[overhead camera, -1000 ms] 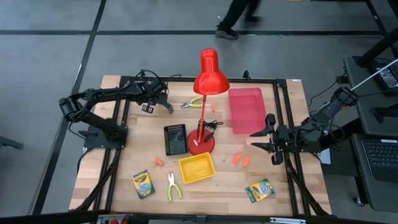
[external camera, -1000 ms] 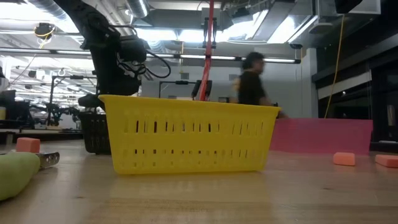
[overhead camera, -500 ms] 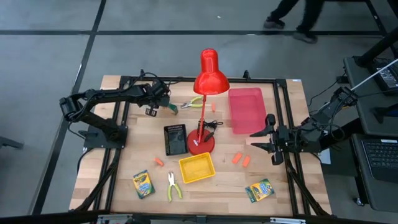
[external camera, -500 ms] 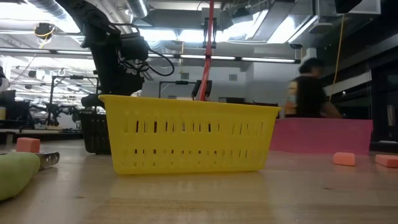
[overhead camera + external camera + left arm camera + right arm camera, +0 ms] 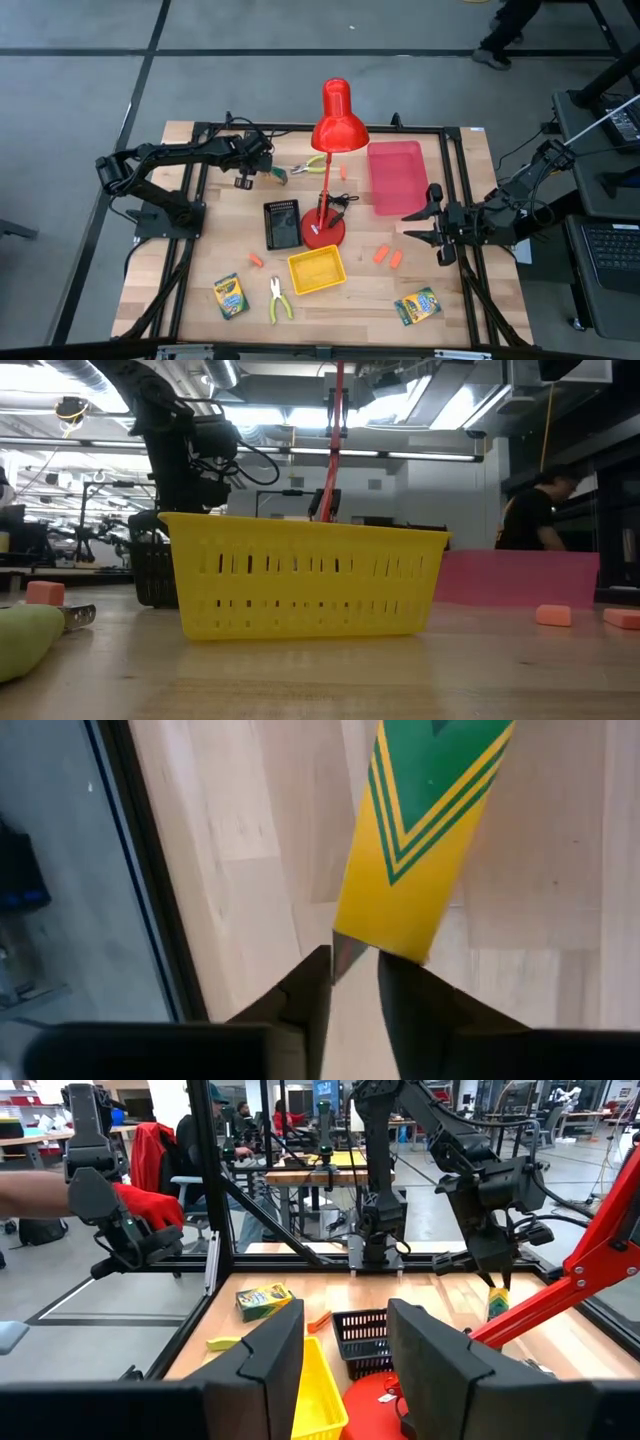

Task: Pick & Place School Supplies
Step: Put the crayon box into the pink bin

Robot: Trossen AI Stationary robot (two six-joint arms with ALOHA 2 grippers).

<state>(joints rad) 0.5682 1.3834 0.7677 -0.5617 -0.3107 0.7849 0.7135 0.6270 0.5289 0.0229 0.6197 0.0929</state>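
One yellow-and-green crayon box is hanging upright, pinched at its end by the left gripper, above the table's far left part. A second crayon box is lying flat near the front left edge; a third is lying flat at front right. Pliers with yellow-green handles are lying just beside the second box; another pair is lying by the held box. Orange pieces are sitting right of centre, one more at left.
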